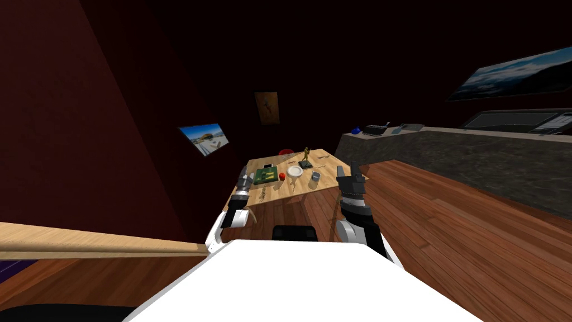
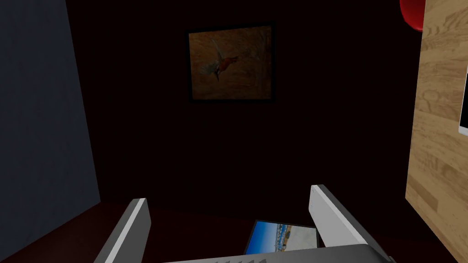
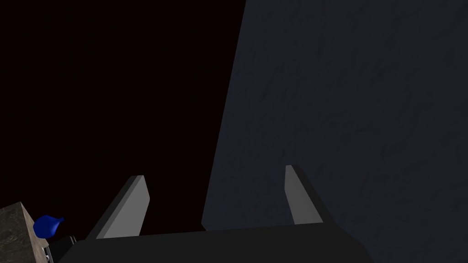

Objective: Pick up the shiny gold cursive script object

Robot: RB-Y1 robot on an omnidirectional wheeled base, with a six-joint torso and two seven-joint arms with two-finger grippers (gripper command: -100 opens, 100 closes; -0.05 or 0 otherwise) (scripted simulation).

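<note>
Head view: a wooden table (image 1: 329, 159) stands ahead, with both arms at its near end. The left jaws sit at the table's left edge, close to the near corner. The right jaws hang just off the near right corner, over the wooden floor (image 1: 447, 223). The gold script object (image 1: 261, 193) appears as a thin pale-gold squiggle lying flat near the table's near edge. It is just to the right of the left jaws, not touching them, and well apart from the right jaws. It is too small to read as lettering. Farther from the left jaws, across the table top, are a green board (image 1: 266, 176), a small red item (image 1: 282, 175), a white plate (image 1: 295, 171) and a grey cup (image 1: 315, 176). A gold figurine (image 1: 306, 156) stands upright toward the far edge. Left wrist view: the left jaws are spread wide, fingers (image 2: 132, 226) holding nothing. The table's side edge runs just outside one finger, and a framed bird picture (image 2: 231, 61) hangs on the dark wall ahead. Right wrist view: the right jaws are also spread, fingers (image 3: 125, 207) empty. A blue rounded object (image 3: 47, 225) rests on the corner of a long grey table (image 3: 18, 230) just outside one finger.
</note>
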